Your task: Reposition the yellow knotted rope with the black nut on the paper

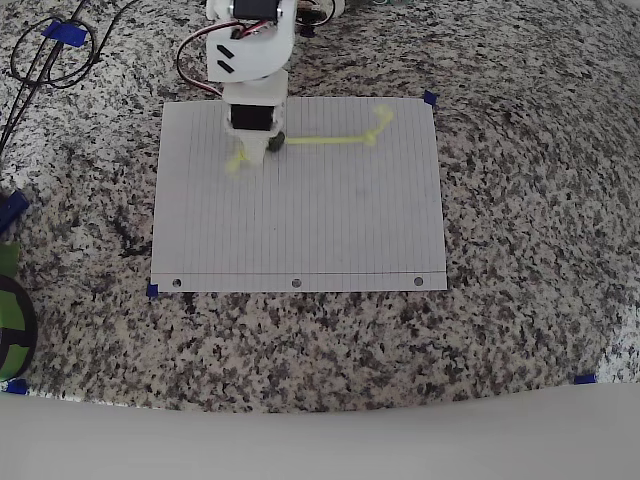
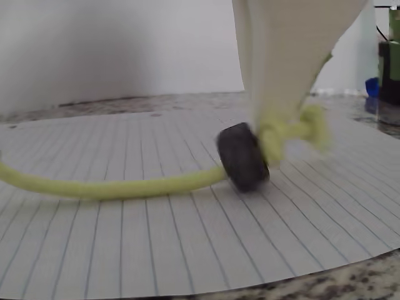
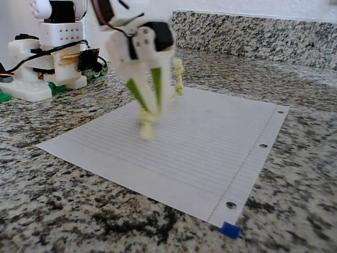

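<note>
The paper (image 1: 300, 230) lies flat on the granite counter, its punched holes along the near edge in the overhead view. The yellow knotted rope (image 1: 325, 141) stretches across its far part, from a blurred knot at the left to a knot at the upper right. My gripper (image 1: 251, 150) is shut on the rope right beside the left knot, fingertips down at the sheet. The black nut (image 2: 242, 156) sits on the cord against my white fingers (image 2: 281, 62), resting on the paper (image 2: 156, 250). In the fixed view the gripper (image 3: 150, 113) pinches the cord, and the rope's end knot (image 3: 146, 128) hangs blurred below it.
Blue tape bits (image 1: 430, 98) mark the paper's corners. Black cables (image 1: 50, 60) loop at the back left of the counter. The arm's white base (image 3: 47, 63) stands behind the sheet. A green object (image 1: 10, 320) sits at the left edge, and a granite backsplash (image 3: 253, 31) rises at the back.
</note>
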{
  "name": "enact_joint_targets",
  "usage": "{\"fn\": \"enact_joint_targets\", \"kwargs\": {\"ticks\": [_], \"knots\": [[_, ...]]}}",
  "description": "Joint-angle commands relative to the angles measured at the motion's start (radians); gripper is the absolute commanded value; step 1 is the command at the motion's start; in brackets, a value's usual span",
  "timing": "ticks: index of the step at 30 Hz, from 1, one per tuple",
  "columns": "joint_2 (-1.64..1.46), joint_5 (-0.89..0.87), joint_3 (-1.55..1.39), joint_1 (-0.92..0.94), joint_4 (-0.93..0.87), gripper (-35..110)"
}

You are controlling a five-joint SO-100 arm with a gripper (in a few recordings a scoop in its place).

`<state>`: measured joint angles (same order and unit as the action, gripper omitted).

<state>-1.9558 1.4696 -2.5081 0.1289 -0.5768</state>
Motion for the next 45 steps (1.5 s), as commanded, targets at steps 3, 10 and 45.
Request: {"fn": "enact_joint_targets", "kwargs": {"ticks": [3, 10, 45], "knots": [[-0.100, 0.006, 0.023, 0.046, -0.118, 0], [-0.124, 0.018, 0.029, 0.064, -0.046, 0], [-1.123, 0.029, -0.314, -0.077, -0.416, 0]]}}
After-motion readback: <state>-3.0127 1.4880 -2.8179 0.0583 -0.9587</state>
